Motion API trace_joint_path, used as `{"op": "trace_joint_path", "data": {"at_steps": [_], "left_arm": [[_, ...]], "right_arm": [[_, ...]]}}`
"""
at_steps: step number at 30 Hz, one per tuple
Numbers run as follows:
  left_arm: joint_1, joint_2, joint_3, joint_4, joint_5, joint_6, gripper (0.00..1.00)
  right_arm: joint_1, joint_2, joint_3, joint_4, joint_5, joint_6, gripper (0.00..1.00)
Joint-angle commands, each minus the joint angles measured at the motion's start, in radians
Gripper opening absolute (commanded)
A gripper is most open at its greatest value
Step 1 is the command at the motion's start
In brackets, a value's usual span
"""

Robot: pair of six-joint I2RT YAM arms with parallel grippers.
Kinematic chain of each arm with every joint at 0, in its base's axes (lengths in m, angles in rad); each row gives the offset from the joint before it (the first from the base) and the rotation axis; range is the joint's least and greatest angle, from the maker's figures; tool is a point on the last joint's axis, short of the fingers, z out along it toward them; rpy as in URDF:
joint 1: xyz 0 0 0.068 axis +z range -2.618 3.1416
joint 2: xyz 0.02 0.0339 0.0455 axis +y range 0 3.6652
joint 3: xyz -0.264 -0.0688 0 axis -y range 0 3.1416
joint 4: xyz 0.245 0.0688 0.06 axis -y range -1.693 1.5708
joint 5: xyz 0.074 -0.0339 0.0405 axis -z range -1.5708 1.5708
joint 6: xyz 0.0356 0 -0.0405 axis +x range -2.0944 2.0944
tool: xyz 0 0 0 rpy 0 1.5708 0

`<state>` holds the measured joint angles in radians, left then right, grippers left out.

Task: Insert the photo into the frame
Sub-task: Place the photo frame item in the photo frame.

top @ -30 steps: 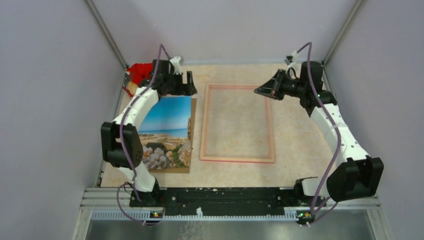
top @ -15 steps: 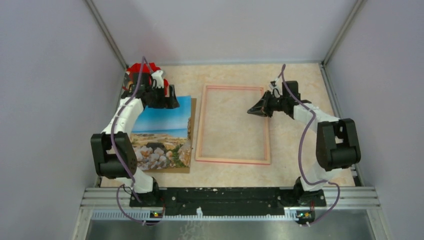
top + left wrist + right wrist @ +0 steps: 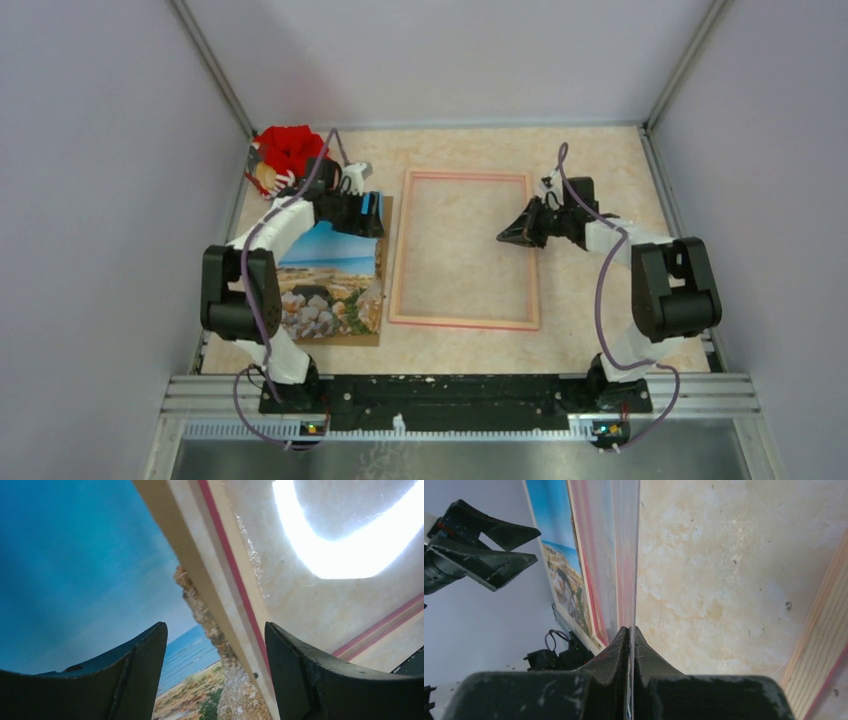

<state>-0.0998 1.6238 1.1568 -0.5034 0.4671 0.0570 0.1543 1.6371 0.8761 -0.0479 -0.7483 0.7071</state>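
My left gripper (image 3: 362, 214) hangs low over the far right corner of the photo (image 3: 335, 260). Its jaws are spread apart and grasp nothing, and in its wrist view the photo's edge and a frame rail run up between the fingers. The photo lies face up on a brown backing board (image 3: 340, 340) at the table's (image 3: 590, 170) left side, just beside the pink frame (image 3: 467, 174), which lies flat mid-table. My right gripper (image 3: 507, 237) is clenched shut by the frame's right rail. Whether it pinches anything thin, I cannot tell.
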Motion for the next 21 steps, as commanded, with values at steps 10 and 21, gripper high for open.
{"op": "trace_joint_path", "data": {"at_steps": [10, 21], "left_arm": [[-0.063, 0.264, 0.078, 0.063, 0.234, -0.019, 0.17], [-0.064, 0.293, 0.065, 0.103, 0.304, -0.032, 0.2]], "right_arm": [[0.007, -0.063, -0.066, 0.139, 0.017, 0.025, 0.0], [0.007, -0.075, -0.137, 0.233, 0.033, 0.054, 0.0]]}}
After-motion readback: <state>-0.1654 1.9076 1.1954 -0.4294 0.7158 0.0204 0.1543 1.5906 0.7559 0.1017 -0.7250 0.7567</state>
